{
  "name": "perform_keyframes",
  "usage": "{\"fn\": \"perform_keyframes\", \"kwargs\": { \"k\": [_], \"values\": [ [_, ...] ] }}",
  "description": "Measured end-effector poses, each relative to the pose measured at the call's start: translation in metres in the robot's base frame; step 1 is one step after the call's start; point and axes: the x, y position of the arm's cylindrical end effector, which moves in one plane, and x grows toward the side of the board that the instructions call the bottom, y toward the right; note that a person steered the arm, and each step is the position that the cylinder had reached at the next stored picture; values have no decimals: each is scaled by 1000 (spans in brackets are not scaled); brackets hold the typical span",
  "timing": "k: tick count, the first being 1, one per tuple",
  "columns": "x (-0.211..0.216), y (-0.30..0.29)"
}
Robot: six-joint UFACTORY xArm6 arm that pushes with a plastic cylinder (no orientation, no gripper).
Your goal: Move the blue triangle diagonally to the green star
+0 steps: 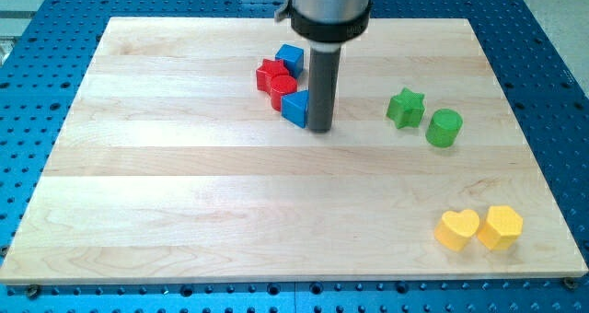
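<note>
Yellow pair nearest the view's bottom, far down and to the view's right of my tip [320, 129]: a yellow heart [456, 229] touching or just beside a yellow hexagon [500, 226], close to the board's bottom right corner. Pale wooden board [184, 212] on a blue perforated table [37, 37].

My tip sits on the board, upper middle. No fingers on this rig — just the dark rod [321, 87], so nothing clenched or released; it grasps nothing.

Blue triangle [294, 108] is right at my tip's left in the view, touching or nearly touching the rod. Just past it to the upper left, two red blocks [274, 79] bunched together, shapes hard to tell, pressed against the triangle. Blue cube [291, 59] sits above them, touching the red ones.

To the view's right of my tip, well apart: green star [405, 108], with a green cylinder [444, 128] just beside it, lower right. Star and triangle are at about the same height in the view.

Farthest — the arm's grey housing [329, 9] at the top edge.
</note>
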Motion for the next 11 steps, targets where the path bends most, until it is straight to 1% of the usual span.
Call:
{"fn": "perform_keyframes", "kwargs": {
  "k": [1, 2, 3, 4, 5, 6, 7, 8, 10, 11],
  "values": [
    [25, -24],
    [4, -36],
    [-26, -1],
    [-32, 6],
    [-4, -27],
    [-4, -40],
    [-6, -24],
    [-45, -21],
    [-81, -12],
    [-89, -8]
  ]
}}
